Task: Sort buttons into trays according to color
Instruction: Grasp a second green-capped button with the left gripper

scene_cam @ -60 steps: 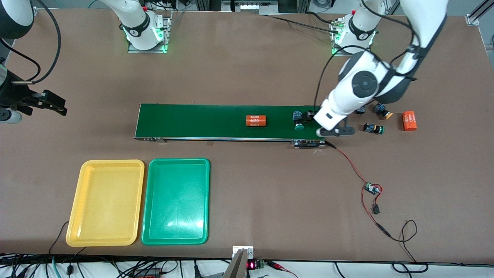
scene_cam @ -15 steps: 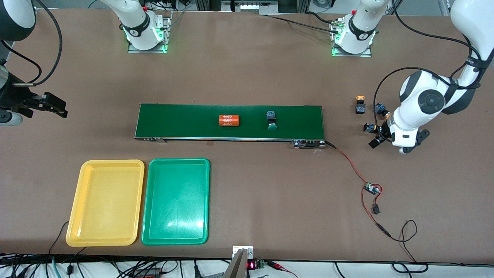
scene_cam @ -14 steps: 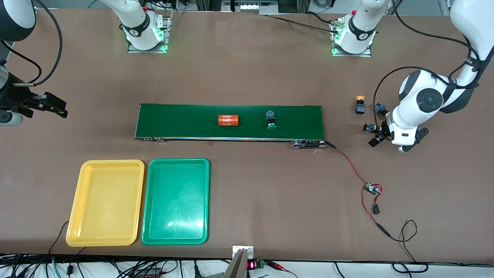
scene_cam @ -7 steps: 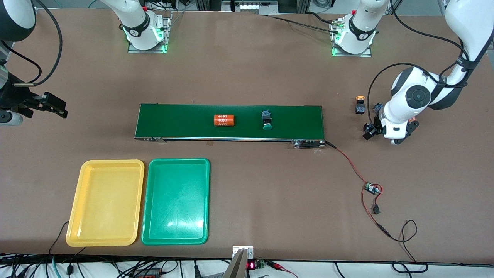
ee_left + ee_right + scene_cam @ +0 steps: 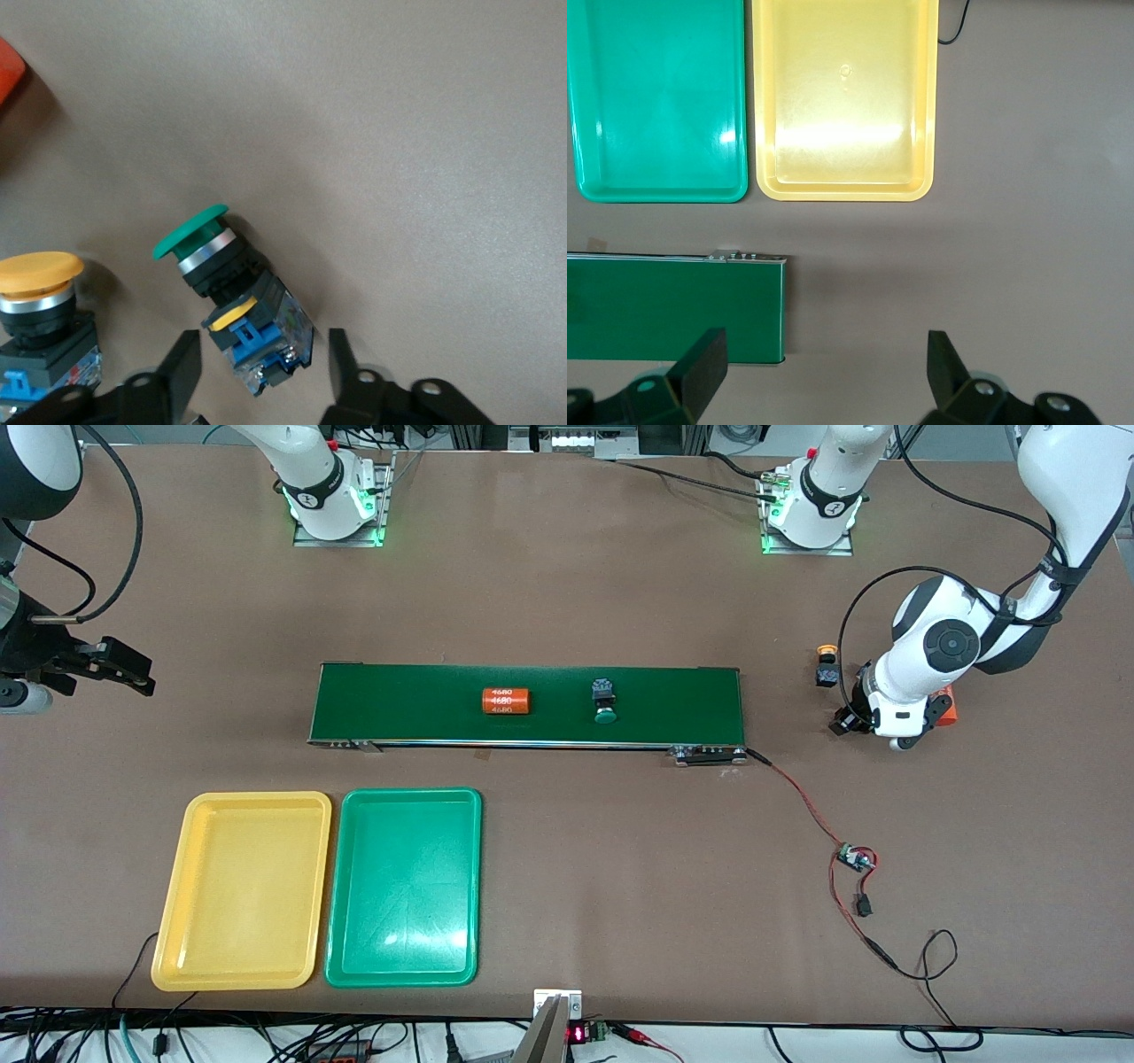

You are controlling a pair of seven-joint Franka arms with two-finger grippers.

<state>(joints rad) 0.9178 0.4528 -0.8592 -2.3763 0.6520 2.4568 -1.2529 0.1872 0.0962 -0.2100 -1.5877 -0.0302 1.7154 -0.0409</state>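
The left pincer [image 5: 262, 367] is working low over the desk [image 5: 567, 868] at the left arm's end, its fingers apart and straddling the blue-and-black body of a green-capped button [image 5: 232, 301] lying on its side. No contact is showing yet on either finger. A yellow-capped button [image 5: 40, 310] is sitting just beside it, close to one finger. To do this well, the fingers should be squeezing the squarish body, not the round cap, and staying clear of that neighbour.

On the belt [image 5: 527, 704] another green button [image 5: 604, 699] is lying near an orange cylinder [image 5: 505, 701]. The green tray [image 5: 403, 887] and yellow tray [image 5: 241, 892] are sitting empty, side by side, nearer the front camera. The right pincer [image 5: 824, 367] is waiting wide apart, holding nothing, over the desk off the belt's end.
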